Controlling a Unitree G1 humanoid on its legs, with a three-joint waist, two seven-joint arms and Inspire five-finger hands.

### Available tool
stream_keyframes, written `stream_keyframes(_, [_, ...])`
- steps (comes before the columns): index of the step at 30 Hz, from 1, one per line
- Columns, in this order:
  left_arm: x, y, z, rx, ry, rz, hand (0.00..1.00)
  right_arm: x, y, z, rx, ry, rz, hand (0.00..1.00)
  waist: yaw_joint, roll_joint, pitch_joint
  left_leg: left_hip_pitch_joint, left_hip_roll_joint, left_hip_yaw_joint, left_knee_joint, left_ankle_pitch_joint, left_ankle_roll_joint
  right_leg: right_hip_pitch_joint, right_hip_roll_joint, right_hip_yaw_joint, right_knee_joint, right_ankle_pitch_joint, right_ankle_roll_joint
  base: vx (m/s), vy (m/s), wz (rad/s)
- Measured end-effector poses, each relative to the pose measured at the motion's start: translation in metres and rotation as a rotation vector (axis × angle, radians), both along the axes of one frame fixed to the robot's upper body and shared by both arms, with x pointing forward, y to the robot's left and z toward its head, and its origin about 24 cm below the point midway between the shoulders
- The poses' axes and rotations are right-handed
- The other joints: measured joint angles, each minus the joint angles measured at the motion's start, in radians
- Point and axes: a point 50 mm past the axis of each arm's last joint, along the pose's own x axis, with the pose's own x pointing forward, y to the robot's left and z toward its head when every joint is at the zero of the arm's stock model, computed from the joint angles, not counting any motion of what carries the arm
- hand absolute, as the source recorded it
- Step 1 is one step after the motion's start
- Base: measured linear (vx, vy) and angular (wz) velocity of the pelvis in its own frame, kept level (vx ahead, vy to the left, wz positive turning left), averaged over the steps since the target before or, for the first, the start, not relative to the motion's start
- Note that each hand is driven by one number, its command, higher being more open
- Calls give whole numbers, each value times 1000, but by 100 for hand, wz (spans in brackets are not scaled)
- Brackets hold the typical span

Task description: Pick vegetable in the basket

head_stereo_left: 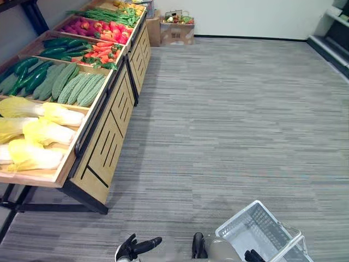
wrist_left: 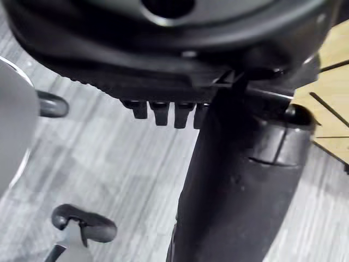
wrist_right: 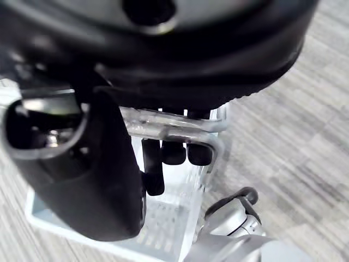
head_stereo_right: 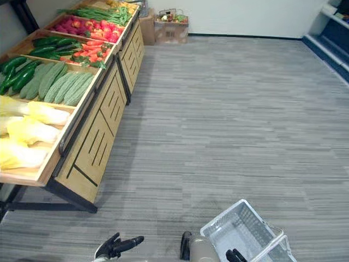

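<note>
Right hand (wrist_right: pixel 103 185): at 5 o'clock in the head views, fingers (wrist_right: pixel 174 153) hooked round the handle (wrist_right: pixel 174 124) of the basket.
Left hand (head_stereo_left: pixel 136 248): at 6 o'clock, fingers straight and loose, holding nothing.
Basket (head_stereo_left: pixel 235 215): white mesh, hanging from the right hand over the grey floor (head_stereo_left: pixel 229 120).
Vegetables: at 10 o'clock on the wooden stand (head_stereo_left: pixel 106 147), well apart from both hands: cabbages (head_stereo_left: pixel 38 131), bitter gourds (head_stereo_left: pixel 76 87), cucumbers (head_stereo_left: pixel 24 73), carrots (head_stereo_left: pixel 103 52).
Cardboard box (head_stereo_left: pixel 174 34): at 12 o'clock.
</note>
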Motion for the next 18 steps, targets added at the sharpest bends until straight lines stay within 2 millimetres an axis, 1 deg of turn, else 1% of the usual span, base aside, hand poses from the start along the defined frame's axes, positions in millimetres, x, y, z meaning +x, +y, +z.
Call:
stream_keyframes(1, [2,-3,0,-4,-4,0,100,0,-1,0,-4,0,1,0,0,7,-4,4,5,3,0,15,-3,9,2,-6,1,-13,-5,562,-265,29])
stream_keyframes(2, [5,-9,1,-17,-17,-1,100,1,-3,1,-9,-4,6,0,0,18,-10,10,16,13,3,47,-24,31,10,-16,-9,-32,-13,527,-238,21])
stream_keyframes(3, [8,-12,1,-23,-26,-2,100,2,-5,1,-12,-7,9,0,-3,26,-15,12,32,19,15,68,-32,62,24,-29,-35,-41,-18,504,-223,20])
stream_keyframes(4, [9,-15,2,-29,-30,-3,100,2,-5,2,-12,-7,11,0,-4,28,-17,12,38,19,24,77,-33,78,29,-35,-49,-43,-21,366,-168,19])
stream_keyframes(5, [14,-19,3,-37,-41,-22,100,2,-4,1,-10,-6,17,0,-6,27,-20,7,44,19,53,102,-41,110,37,-40,-81,-44,-23,330,-159,13])
stream_keyframes(6, [16,-20,3,-40,-50,-32,100,3,-1,1,-5,-7,29,0,-7,16,-28,-18,49,17,110,118,-64,136,42,-41,-116,-45,-22,316,-158,10])
stream_keyframes(7, [17,-20,4,-41,-53,-32,100,4,1,1,0,-7,32,0,-7,11,-32,-41,53,15,160,121,-69,152,44,-41,-138,-45,-22,296,-155,6])
stream_keyframes(8, [19,-21,4,-40,-56,-46,100,3,2,0,4,-7,36,0,-8,5,-35,-93,66,4,291,124,-98,186,52,-40,-173,-45,-22,219,-120,3])
stream_keyframes(9, [19,-21,4,-39,-57,-48,100,2,2,0,2,-4,36,0,-13,1,-37,-132,72,-14,373,132,-115,201,55,-39,-188,-46,-22,267,-131,-9])
stream_keyframes(10, [21,-20,5,-36,-63,-44,100,1,2,0,2,0,45,0,-10,-1,-40,-205,89,-39,541,179,-172,235,64,-27,-219,-45,-23,262,-81,-25])
stream_keyframes(11, [22,-19,6,-30,-66,-38,100,1,2,0,1,2,56,0,-7,-3,-38,-262,110,-35,683,212,-182,268,72,-14,-247,-45,-24,324,-57,-43])
stream_keyframes(12, [23,-16,7,-25,-75,-23,100,1,2,0,1,5,54,0,-5,0,-38,-324,139,-6,844,147,-163,317,80,8,-282,-45,-25,272,-10,-48])
stream_keyframes(13, [23,-13,7,-23,-82,6,100,-1,3,-1,5,12,51,0,-2,-6,-35,-351,151,35,912,83,-142,364,79,27,-305,-43,-28,277,33,-56])
stream_keyframes(14, [23,-9,8,-15,-87,26,100,-2,4,-2,9,24,48,0,3,-14,-33,-367,153,85,943,13,-89,412,70,53,-333,-43,-28,268,92,-67])
stream_keyframes(15, [23,-4,9,-4,-95,43,100,-3,2,-2,5,29,49,0,8,-22,-32,-400,150,143,939,-60,-44,465,49,83,-359,-41,-25,254,127,-67])
stream_keyframes(16, [23,-1,9,4,-98,45,100,-2,2,-2,7,31,51,0,10,-25,-30,-421,144,163,918,-86,-33,482,38,100,-365,-41,-25,217,190,-82])
stream_keyframes(17, [23,5,10,20,-100,41,100,1,2,-2,10,31,58,0,15,-30,-28,-472,129,173,817,-115,-23,499,10,130,-367,-41,-23,189,227,-87])
stream_keyframes(18, [23,12,11,36,-101,42,100,3,3,-3,8,32,74,0,20,-37,-27,-513,113,163,657,-109,-21,511,-21,152,-369,-47,6,177,234,-87])
